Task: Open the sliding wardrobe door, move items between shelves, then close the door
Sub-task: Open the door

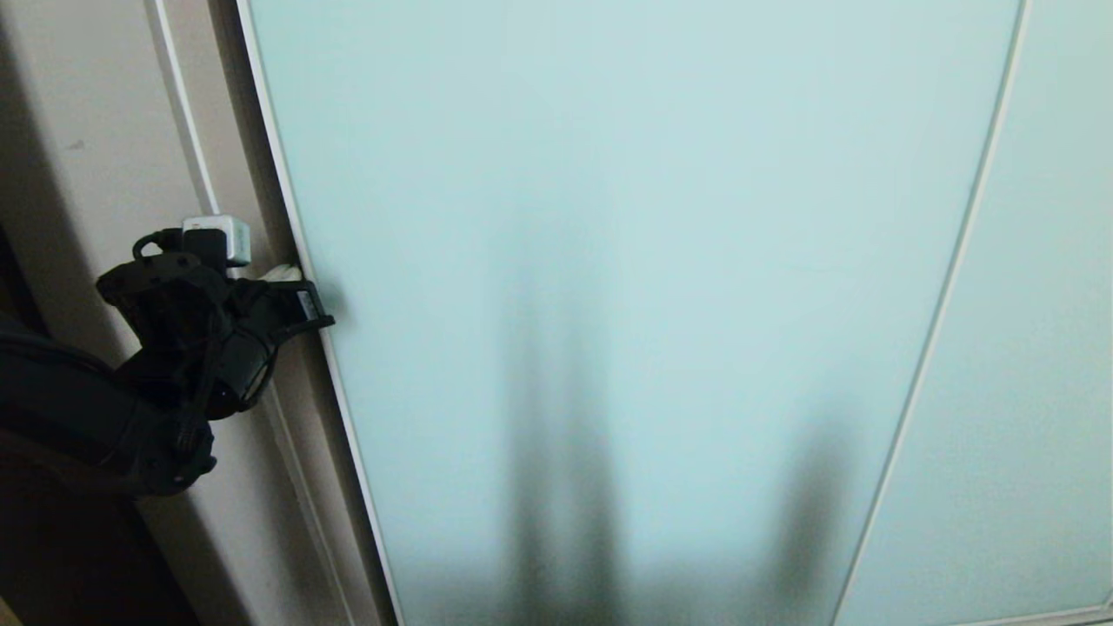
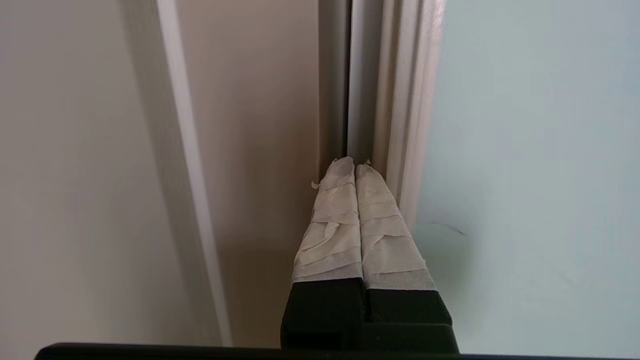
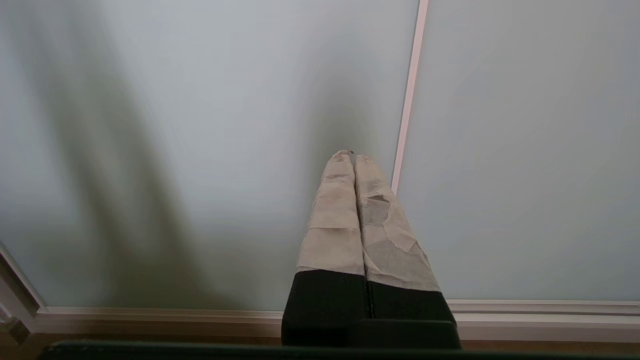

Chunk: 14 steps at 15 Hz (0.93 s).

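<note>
The sliding wardrobe door (image 1: pixel 626 261), frosted pale aqua glass in a thin silvery-white frame, fills most of the head view and stands closed. My left gripper (image 1: pixel 291 274) is at its left edge, shut and empty. In the left wrist view its taped fingertips (image 2: pixel 355 164) point into the groove between the door frame (image 2: pixel 405 100) and the off-white side post (image 2: pixel 260 125). My right gripper (image 3: pixel 348 155) is shut and empty, hanging in front of the glass low down near the bottom rail (image 3: pixel 200 315). The items and the shelves are hidden behind the door.
A second frosted panel (image 1: pixel 1043 348) lies right of a thin vertical frame strip (image 1: pixel 948 287). The off-white side post (image 1: pixel 113 174) with a raised moulding runs along the left. My own shadows fall on the glass.
</note>
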{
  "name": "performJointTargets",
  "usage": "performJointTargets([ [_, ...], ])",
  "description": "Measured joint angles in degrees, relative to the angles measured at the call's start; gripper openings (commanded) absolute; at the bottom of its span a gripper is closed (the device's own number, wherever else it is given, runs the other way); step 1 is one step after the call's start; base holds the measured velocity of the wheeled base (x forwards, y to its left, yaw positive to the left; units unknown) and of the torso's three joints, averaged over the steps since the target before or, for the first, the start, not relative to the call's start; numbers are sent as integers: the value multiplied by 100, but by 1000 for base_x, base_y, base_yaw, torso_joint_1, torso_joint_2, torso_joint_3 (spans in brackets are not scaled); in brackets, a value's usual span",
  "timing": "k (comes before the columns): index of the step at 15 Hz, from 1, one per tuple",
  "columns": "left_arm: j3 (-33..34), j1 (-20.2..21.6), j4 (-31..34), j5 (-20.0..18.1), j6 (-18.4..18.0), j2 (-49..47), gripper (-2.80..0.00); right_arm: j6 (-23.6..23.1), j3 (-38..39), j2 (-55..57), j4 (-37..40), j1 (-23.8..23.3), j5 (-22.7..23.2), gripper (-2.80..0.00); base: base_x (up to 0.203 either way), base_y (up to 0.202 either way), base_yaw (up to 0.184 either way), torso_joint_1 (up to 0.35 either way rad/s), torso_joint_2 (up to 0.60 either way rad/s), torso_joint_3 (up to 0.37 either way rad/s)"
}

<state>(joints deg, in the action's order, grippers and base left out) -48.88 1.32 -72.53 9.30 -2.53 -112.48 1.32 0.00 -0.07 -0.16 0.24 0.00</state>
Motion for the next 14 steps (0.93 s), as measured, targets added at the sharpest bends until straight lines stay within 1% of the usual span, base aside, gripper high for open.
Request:
performJointTargets([
  [9,-313,-45,-2,-84,-8,-304,-280,-1,0,0,0,0,0,-280,0,0,0,0,0,0],
  [12,-302,-157,-43,-178,-6,-334,-280,-2,0,0,2,0,0,-280,0,0,0,0,0,0],
  [14,-282,-311,-110,-178,-16,-337,-280,0,0,0,2,0,0,-280,0,0,0,0,0,0],
])
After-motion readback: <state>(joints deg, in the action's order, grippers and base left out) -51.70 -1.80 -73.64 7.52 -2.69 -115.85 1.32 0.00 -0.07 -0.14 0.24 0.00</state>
